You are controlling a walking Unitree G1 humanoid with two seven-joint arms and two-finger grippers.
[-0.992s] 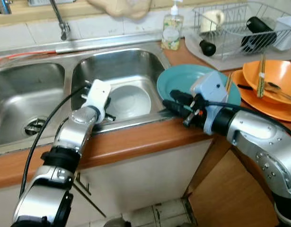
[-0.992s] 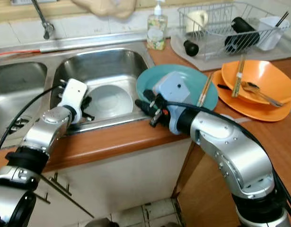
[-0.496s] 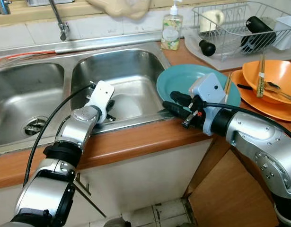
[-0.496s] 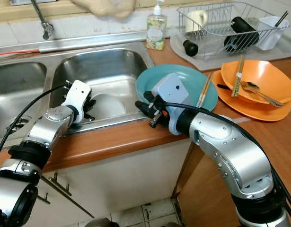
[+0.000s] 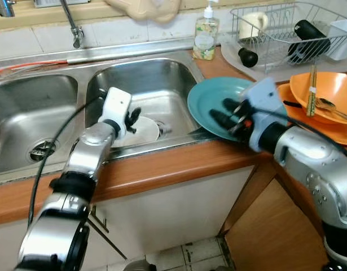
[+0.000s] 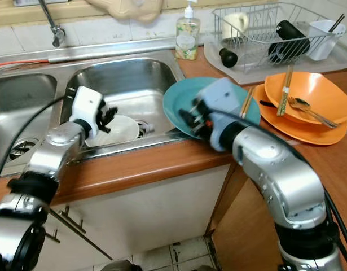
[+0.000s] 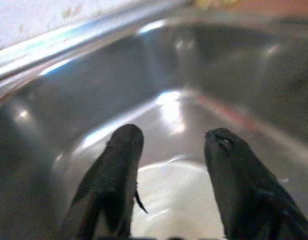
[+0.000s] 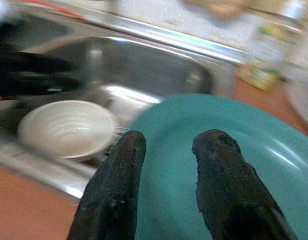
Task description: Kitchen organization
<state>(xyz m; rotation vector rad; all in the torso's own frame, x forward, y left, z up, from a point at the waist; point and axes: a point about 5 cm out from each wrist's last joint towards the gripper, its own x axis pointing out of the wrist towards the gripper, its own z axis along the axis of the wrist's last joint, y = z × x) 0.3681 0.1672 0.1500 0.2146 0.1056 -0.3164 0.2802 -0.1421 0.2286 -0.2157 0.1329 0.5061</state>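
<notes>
Left eye view: the left claw (image 5: 130, 117) reaches down into the right basin of the steel sink (image 5: 179, 68), just over a white bowl (image 5: 140, 131) that sits on the basin floor beside the drain. The right claw (image 5: 225, 114) hovers over a teal plate (image 5: 206, 100) whose near edge overhangs the sink rim from the wooden counter (image 5: 173, 164). To the right lies an orange plate under an orange bowl holding chopsticks (image 5: 312, 90) and a spoon. Behind them stands a wire rack (image 5: 275, 34) with a mug and dark items, and a soap bottle (image 5: 206, 34) stands next to the sink's back corner.

Right eye view: the same layout; the faucet (image 6: 51, 23) rises behind the sink.

Left wrist view: the left claw's fingers (image 7: 116, 170) stand apart, holding nothing, with the bowl's pale rim below and between them.

Right wrist view: the right claw's fingers (image 8: 221, 180) are spread apart over the plate, gripping nothing; the bowl rests in the basin beyond the plate's edge.
</notes>
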